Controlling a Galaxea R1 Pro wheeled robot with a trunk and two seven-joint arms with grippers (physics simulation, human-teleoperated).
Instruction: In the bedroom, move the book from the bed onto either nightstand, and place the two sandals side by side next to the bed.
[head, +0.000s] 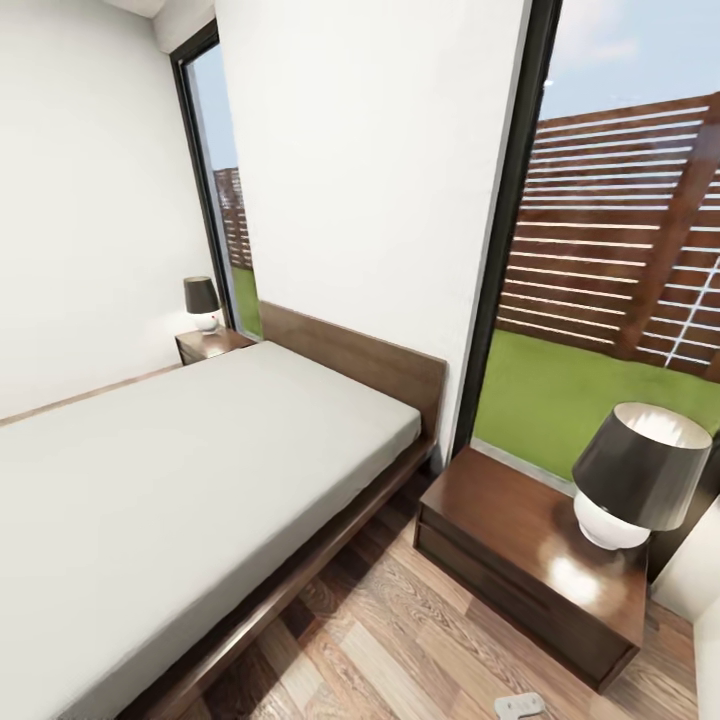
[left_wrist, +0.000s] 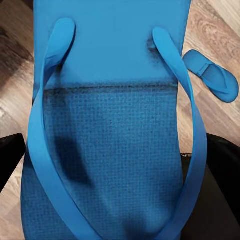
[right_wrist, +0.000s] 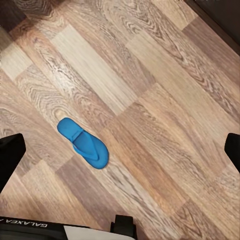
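Evidently you were mid-sandal step: your left fingers (left_wrist: 10, 155) held one bright blue flip-flop (left_wrist: 110, 125), right fingers (right_wrist: 11, 152) wide apart, its mate (right_wrist: 83, 143) lying on the wood-plank floor (right_wrist: 165, 100), awaiting side-by-side placement beside the dark-framed, grey-mattressed bed (head: 180, 470).

I see bright daylight coming through the tall window (head: 610, 250), with a glare patch on the nightstand (head: 540, 560) beside the lamp (head: 640, 475). Straight lines stay straight toward the head view's edges. The close sandal (left_wrist: 110, 140) looks soft, slightly blurred, with dark shadow blotches.
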